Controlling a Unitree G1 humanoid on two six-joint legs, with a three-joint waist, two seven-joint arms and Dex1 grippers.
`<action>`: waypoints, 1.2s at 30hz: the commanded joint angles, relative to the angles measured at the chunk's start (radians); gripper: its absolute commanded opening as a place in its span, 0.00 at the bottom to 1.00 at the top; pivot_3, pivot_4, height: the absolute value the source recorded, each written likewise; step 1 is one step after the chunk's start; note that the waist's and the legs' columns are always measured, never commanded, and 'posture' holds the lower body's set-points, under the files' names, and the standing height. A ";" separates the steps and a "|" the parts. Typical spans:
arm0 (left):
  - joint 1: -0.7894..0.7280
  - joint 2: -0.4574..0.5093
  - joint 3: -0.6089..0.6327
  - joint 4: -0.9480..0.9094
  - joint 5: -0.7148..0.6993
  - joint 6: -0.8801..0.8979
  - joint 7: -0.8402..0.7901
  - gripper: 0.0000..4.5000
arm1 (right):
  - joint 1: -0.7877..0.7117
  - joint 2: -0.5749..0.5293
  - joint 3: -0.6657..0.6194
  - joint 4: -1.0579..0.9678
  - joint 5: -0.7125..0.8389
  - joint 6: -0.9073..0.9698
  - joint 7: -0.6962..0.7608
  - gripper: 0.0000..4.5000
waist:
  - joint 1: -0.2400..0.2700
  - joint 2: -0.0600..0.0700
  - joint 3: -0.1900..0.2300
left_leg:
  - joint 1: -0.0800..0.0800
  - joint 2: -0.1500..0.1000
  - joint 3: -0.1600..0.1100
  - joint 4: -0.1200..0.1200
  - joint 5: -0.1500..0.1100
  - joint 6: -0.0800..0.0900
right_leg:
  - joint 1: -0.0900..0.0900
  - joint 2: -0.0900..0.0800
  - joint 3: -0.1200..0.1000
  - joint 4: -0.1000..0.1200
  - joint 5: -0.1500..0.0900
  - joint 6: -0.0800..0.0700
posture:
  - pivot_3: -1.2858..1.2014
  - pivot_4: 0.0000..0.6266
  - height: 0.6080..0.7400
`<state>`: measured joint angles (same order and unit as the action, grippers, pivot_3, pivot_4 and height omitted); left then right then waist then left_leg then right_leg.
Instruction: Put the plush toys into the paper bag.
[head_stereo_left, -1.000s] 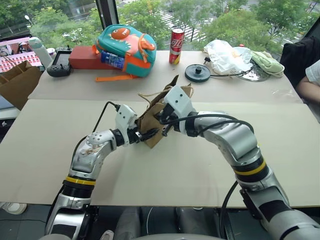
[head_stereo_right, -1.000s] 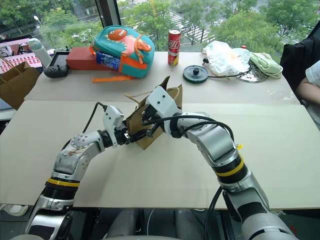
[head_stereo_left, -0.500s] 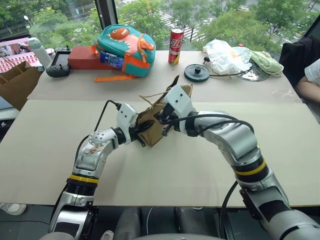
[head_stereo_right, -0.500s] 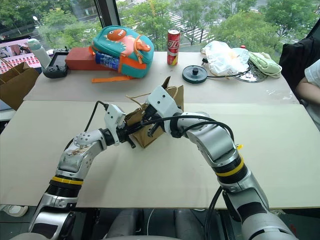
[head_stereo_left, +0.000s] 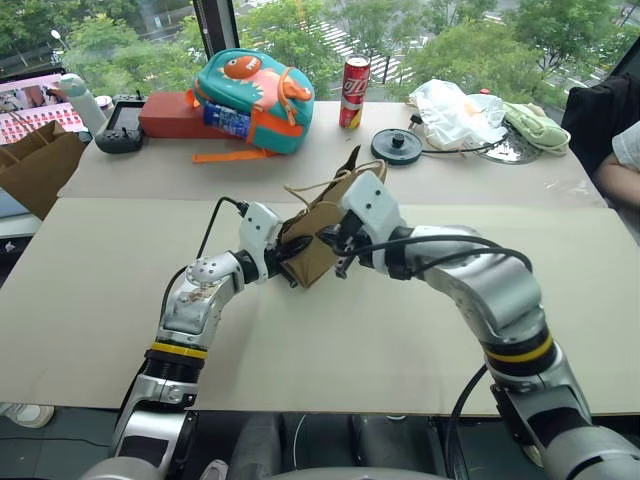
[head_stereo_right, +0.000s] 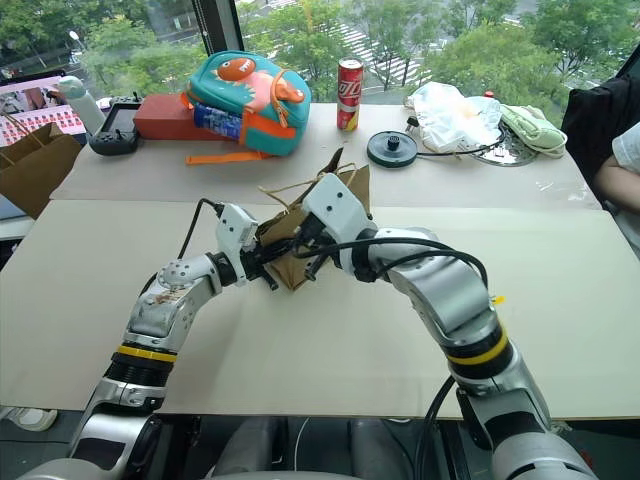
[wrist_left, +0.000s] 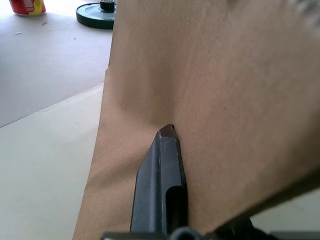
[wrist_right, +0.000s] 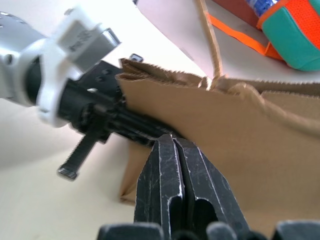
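On the table's near half: both arms met at one brown bag, with bare tabletop on every side of them.
Table (head_stereo_left: 90, 300): pale, wide, with a seam running across it; the front edge lay near the robot, the far edge against the window. Clutter stayed along the far strip, well apart from the grippers.
Open room: broad bare tabletop to the left and to the right of the arms, and between the bag and the front edge.
Paper bag (head_stereo_left: 318, 250): creased kraft paper, standing tilted near the table's middle, its serrated top edge up and a twisted cord handle looping above it. What lay inside could not be seen.
Left gripper (head_stereo_left: 288, 266): fingers pinched together on the bag's left wall; the wrist view had one black finger (wrist_left: 160, 185) flat against the paper, the other hidden behind it.
Right gripper (wrist_right: 176, 150): fingers pressed tight together, closed on nothing, their tips in front of the bag's side wall, below its upper edge.
Dinosaur backpack (head_stereo_left: 252, 88): teal and orange, at the far left of the back strip, against a red box (head_stereo_left: 165, 115).
White plastic bag (head_stereo_left: 455, 108): crumpled, far right of the back strip.
Darker brown bag (head_stereo_left: 35, 165): off the table's left edge.
Person's arm (head_stereo_left: 615, 165): at the right edge of the table.
Red can (head_stereo_left: 353, 90): upright near the far edge, beside the backpack.
Black disc (head_stereo_left: 396, 146): flat, just right of the can.
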<state>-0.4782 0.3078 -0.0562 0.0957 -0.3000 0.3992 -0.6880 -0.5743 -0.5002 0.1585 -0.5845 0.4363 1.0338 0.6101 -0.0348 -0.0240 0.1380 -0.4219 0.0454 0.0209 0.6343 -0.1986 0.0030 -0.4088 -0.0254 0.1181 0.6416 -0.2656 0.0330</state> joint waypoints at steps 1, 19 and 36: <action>-0.012 0.014 0.063 -0.065 -0.071 0.011 -0.027 0.01 | 0.097 -0.070 -0.291 -0.132 0.230 -0.002 0.136 0.00 | 0.000 0.000 0.000 | 0.000 0.000 0.000 0.000 0.000 0.000 | 0.000 0.000 0.000 0.000 0.000 0.000 | 0.52 0.24 0.95; 0.016 0.465 0.012 -0.140 -0.192 -0.036 -0.726 0.01 | 0.334 -0.373 -0.513 0.091 0.279 -0.201 0.337 0.00 | -0.009 0.000 0.000 | 0.006 0.000 0.001 -0.001 0.000 0.000 | 0.005 0.001 0.001 -0.001 -0.002 0.001 | 0.52 0.24 0.95; 0.010 0.397 -0.069 0.036 -0.049 -0.273 -0.775 0.01 | 0.359 -0.428 -0.467 0.047 0.311 -0.211 0.357 0.00 | -0.005 0.000 0.000 | 0.006 0.001 0.001 0.000 0.000 0.000 | 0.005 0.001 0.001 0.000 -0.002 0.001 | 0.52 0.24 0.95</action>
<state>-0.4670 0.7032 -0.1272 0.1341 -0.3564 0.1443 -1.4675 -0.2022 -0.9088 -0.3001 -0.5110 0.7313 0.8394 0.9604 -0.0397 -0.0243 0.1384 -0.4158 0.0460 0.0222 0.6339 -0.1986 0.0030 -0.4040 -0.0246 0.1195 0.6416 -0.2674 0.0340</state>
